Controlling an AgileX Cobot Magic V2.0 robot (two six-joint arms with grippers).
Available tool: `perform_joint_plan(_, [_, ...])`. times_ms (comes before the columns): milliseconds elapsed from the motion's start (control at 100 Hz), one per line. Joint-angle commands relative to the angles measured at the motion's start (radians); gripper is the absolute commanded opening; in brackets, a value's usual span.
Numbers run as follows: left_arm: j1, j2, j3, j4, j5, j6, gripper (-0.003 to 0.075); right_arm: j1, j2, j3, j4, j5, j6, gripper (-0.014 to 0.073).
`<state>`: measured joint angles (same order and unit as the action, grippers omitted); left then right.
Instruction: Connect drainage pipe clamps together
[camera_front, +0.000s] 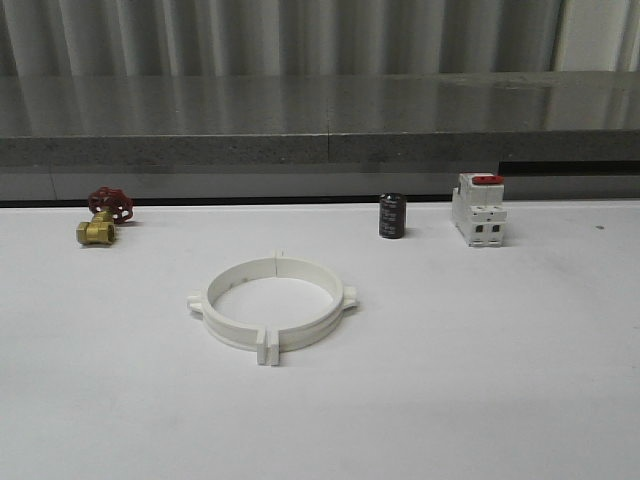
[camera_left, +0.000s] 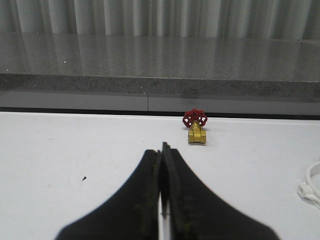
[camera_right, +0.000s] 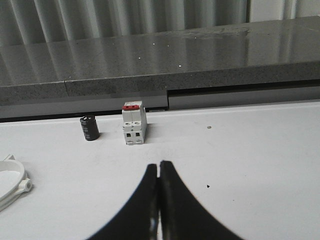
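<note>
Left gripper low over bare table, level, fingers pressed together, holding nothing. Right gripper same: low, level, closed, empty. Drainage pipe clamps flat at table centre, two halves joined into one ring, tabs meeting at front and back. Ring edge off to the side of each gripper, well apart from both. Brass valve far left; black cylinder and white switch far right.

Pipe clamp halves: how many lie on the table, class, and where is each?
2. The left clamp half and the right clamp half sit mid-table, ends meeting as one ring.
</note>
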<state>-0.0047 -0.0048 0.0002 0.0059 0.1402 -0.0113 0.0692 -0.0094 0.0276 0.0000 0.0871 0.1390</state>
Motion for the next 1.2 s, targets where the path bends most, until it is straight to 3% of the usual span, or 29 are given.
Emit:
perform_joint_plan(0, [-0.002,-0.027,0.046,0.01,-0.097,-0.019,-0.0021,0.0,-0.02,-0.017,0.0,-0.082,-0.01,-0.0067])
perform_joint_plan(270, [-0.004,-0.027,0.046,0.022,-0.115,-0.019,-0.0021,0.0,-0.02,-0.017,0.0,-0.082,-0.01,-0.0067])
perform_joint_plan(510, [-0.069,-0.027,0.046,0.031,-0.115,-0.019,-0.0021,0.0,-0.02,-0.017,0.0,-0.082,-0.01,-0.0067])
perform_joint_plan(1190, [-0.069,-0.027,0.046,0.031,-0.113,-0.019,-0.0021,0.0,-0.02,-0.017,0.0,-0.082,-0.01,-0.0067])
